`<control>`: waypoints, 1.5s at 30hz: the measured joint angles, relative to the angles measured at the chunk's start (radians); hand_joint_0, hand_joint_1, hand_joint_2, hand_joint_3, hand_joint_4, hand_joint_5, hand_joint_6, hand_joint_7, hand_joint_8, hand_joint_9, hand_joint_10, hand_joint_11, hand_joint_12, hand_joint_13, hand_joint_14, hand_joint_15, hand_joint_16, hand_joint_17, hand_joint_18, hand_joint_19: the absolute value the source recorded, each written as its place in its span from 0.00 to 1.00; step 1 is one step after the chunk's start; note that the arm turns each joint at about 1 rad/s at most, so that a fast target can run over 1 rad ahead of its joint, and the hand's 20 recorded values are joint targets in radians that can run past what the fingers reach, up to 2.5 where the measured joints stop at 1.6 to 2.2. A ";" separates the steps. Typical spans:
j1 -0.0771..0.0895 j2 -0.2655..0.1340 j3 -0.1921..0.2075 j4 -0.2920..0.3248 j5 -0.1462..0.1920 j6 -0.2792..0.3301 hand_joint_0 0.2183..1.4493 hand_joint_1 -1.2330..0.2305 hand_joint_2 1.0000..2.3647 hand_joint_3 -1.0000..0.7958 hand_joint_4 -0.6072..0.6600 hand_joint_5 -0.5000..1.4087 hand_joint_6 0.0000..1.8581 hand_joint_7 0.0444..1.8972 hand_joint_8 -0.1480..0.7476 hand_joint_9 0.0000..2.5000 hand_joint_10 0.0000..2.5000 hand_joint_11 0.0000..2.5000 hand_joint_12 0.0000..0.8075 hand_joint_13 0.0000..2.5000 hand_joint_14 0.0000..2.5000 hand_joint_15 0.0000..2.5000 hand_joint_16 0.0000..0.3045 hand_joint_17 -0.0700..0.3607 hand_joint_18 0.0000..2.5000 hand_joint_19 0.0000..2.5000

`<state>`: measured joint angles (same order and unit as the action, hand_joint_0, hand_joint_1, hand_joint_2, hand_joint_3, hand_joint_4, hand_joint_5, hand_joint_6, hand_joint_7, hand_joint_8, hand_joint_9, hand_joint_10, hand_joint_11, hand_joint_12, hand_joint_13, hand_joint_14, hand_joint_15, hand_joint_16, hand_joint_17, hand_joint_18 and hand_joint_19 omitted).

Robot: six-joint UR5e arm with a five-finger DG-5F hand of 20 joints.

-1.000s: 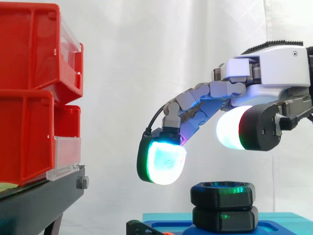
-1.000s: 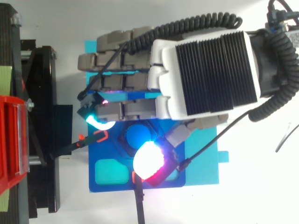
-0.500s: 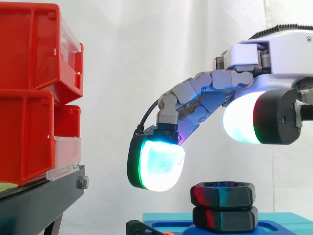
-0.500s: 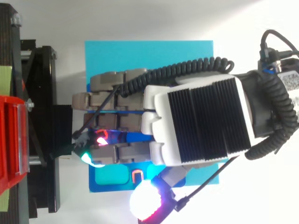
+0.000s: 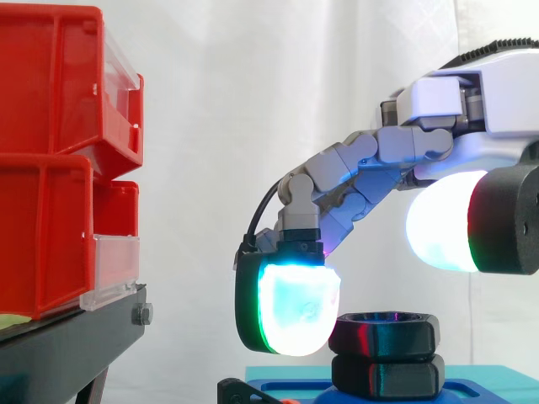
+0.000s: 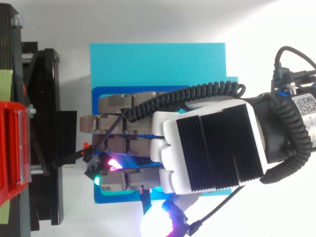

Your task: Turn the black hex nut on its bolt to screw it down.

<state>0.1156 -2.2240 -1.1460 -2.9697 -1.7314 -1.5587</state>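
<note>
Status: no grip on the nut yet, so I'd call the turning stroke not started. The black hex nut (image 5: 383, 330) sat square on top of a second black hex body (image 5: 386, 375), with no thread visible between them in the side view. My read is that little travel was left, but the bolt itself was hidden, so I couldn't confirm seating.

The hand (image 5: 396, 156) was open and holding nothing, its fingers bent loosely downward and the thumb spread well away. The glowing cyan-white fingertip pad (image 5: 295, 307) hung above nut height, up and to the left of the nut. Its edge overlapped the nut in the side view, so I couldn't tell whether it was touching. The white thumb pad (image 5: 446, 223) was up and to the right, above the nut and clear of it. The nut therefore lay below the hand, behind the gap between finger and thumb, and not pinched.

From the top, the hand covered the nut over the blue fixture plate (image 6: 106, 196) on the cyan sheet (image 6: 158, 59). The red plastic bins (image 5: 50, 151) on the black stand (image 5: 67, 345) were well apart to the left.

What's left: close finger and thumb on opposite flats, then rotate.
</note>
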 measured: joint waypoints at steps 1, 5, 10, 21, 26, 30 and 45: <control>0.000 0.000 0.000 -0.001 0.000 -0.003 0.25 0.72 0.00 0.28 0.58 0.25 0.27 0.56 0.43 0.27 0.00 0.00 0.38 0.18 0.00 0.00 0.15 0.40 0.16 0.13; -0.005 0.000 -0.001 -0.002 0.002 -0.023 0.25 0.71 0.00 0.28 0.58 0.25 0.27 0.57 0.43 0.28 0.00 0.00 0.38 0.18 0.00 0.00 0.15 0.40 0.16 0.13; -0.013 0.000 -0.001 -0.001 0.002 -0.048 0.25 0.70 0.00 0.28 0.59 0.25 0.27 0.59 0.43 0.28 0.00 0.00 0.38 0.18 0.00 0.00 0.14 0.39 0.17 0.13; -0.018 -0.009 -0.004 0.012 0.003 -0.053 0.25 0.70 0.00 0.28 0.60 0.25 0.27 0.64 0.44 0.28 0.00 0.00 0.38 0.18 0.00 0.00 0.14 0.39 0.17 0.13; -0.026 -0.009 -0.004 0.014 0.000 -0.053 0.25 0.70 0.00 0.28 0.60 0.25 0.27 0.64 0.44 0.28 0.00 0.00 0.38 0.18 0.00 0.00 0.14 0.39 0.17 0.13; -0.034 -0.009 -0.004 0.016 -0.002 -0.054 0.25 0.70 0.00 0.28 0.60 0.25 0.27 0.65 0.44 0.28 0.00 0.00 0.38 0.18 0.00 0.00 0.14 0.39 0.17 0.13; -0.057 -0.010 -0.005 0.009 -0.019 -0.072 0.25 0.70 0.00 0.28 0.60 0.25 0.27 0.66 0.44 0.28 0.00 0.00 0.37 0.18 0.00 0.00 0.14 0.39 0.17 0.13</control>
<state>0.0584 -2.2338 -1.1505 -2.9602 -1.7503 -1.6310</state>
